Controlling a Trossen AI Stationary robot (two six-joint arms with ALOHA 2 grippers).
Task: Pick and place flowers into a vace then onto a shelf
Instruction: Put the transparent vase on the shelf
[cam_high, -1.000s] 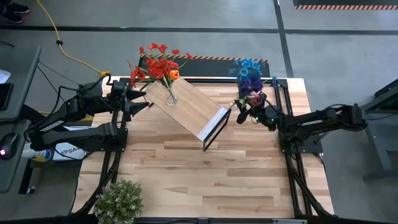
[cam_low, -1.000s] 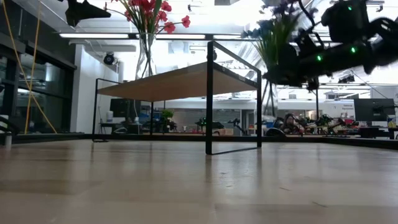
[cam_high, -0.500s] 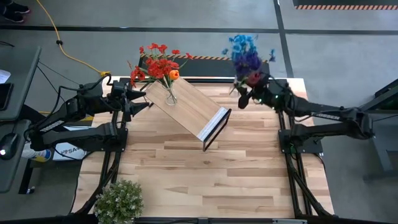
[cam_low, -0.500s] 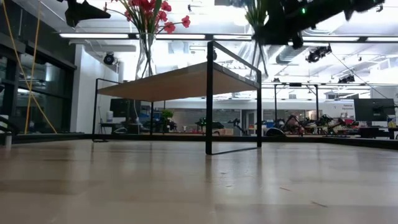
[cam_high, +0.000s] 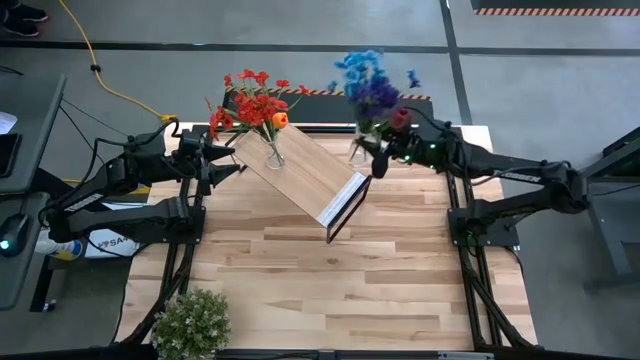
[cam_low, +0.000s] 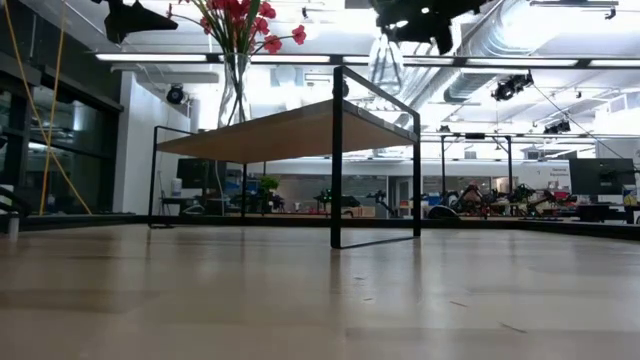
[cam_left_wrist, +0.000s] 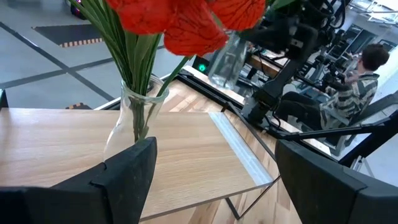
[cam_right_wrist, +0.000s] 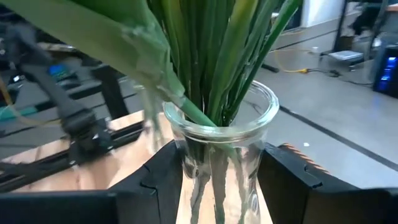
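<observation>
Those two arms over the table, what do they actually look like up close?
Both are slim, dark, jointed metal limbs on black frames at the table's sides. The left arm bears a white label with lettering near its base. The right arm shows small green lights near its wrist. Each ends in a gripper with two flat, blocky black jaws: left gripper, right gripper.

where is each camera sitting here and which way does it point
High: overhead, straight down on the light-wood shelf board; both arms show.
Low: at tabletop height, level across to the shelf; right hand overhead.
Left wrist: behind open left hand, facing the clear glass vase of red flowers.
Right wrist: behind right hand, shut on the clear glass vase of blue and purple flowers.
High and left wrist share both vases.
</observation>
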